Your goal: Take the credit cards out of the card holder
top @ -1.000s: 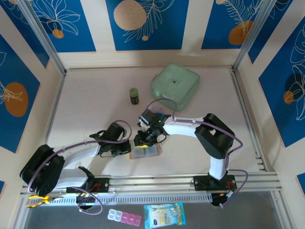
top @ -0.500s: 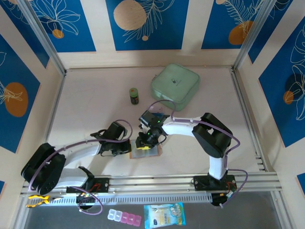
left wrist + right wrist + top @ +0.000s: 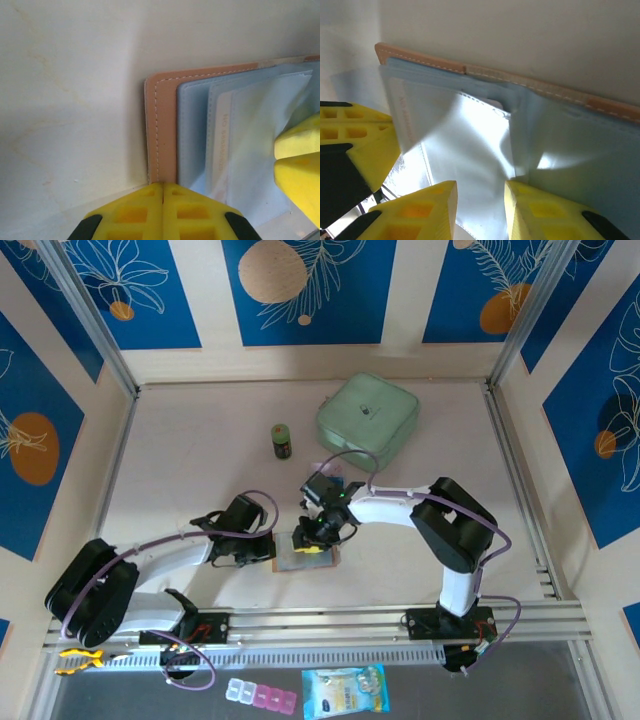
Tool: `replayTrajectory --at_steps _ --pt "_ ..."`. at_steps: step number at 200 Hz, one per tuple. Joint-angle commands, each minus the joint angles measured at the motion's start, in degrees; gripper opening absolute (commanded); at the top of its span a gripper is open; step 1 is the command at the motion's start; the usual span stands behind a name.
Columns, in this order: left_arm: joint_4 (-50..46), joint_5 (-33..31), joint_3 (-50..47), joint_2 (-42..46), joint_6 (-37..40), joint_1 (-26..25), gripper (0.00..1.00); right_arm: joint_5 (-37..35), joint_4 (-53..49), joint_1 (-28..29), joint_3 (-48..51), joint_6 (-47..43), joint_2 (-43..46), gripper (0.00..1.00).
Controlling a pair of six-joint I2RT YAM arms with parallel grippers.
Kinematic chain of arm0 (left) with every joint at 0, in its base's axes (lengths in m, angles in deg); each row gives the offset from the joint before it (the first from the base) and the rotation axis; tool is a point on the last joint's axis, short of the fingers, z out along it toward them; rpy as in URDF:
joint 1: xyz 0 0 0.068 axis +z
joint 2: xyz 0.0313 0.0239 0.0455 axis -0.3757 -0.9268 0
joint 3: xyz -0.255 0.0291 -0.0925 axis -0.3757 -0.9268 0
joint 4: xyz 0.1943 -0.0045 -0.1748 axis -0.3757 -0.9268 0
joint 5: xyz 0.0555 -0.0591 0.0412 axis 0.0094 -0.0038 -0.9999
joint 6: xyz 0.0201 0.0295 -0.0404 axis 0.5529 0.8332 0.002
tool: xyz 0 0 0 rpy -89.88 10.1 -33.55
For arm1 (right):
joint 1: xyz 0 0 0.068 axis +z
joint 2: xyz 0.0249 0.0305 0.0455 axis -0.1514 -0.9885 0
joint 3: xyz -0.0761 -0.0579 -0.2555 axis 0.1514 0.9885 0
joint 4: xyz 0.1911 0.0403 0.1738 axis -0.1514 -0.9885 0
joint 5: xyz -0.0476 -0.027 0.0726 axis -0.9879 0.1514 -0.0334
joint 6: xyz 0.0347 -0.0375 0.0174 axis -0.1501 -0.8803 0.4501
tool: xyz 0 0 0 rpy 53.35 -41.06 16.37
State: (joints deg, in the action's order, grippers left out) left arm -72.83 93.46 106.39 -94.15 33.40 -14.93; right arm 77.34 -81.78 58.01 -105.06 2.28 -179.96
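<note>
The right pincer has shifted slightly rightward over the card holder, its jaws narrowly parted above a clear pocket. The left pincer is closed at the holder's edge.

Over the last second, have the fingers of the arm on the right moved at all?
Yes, a little. The right fingers have slid rightward over the card holder, judged against the small green jar, which sits where it was.
</note>
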Motion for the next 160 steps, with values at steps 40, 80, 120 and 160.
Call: replayTrajectory --at_steps 40,80,120,160 --pt "-5.69 -1.31 3.01 3.04 0.23 0.31 0.06 4.21 5.49 -1.62 4.42 2.44 1.98 0.3" --pt "-5.03 -0.59 4.27 7.7 -2.42 0.21 0.11 4.86 6.73 -1.76 5.45 2.54 1.94 0.29" --pt "3.15 3.84 2.78 5.76 -7.14 -0.65 0.19 6.06 8.72 -2.43 6.77 3.05 2.01 0.29" --pt "7.08 4.88 2.53 1.93 -8.64 -1.59 0.23 6.71 10.09 -2.96 7.93 3.48 2.51 0.29"
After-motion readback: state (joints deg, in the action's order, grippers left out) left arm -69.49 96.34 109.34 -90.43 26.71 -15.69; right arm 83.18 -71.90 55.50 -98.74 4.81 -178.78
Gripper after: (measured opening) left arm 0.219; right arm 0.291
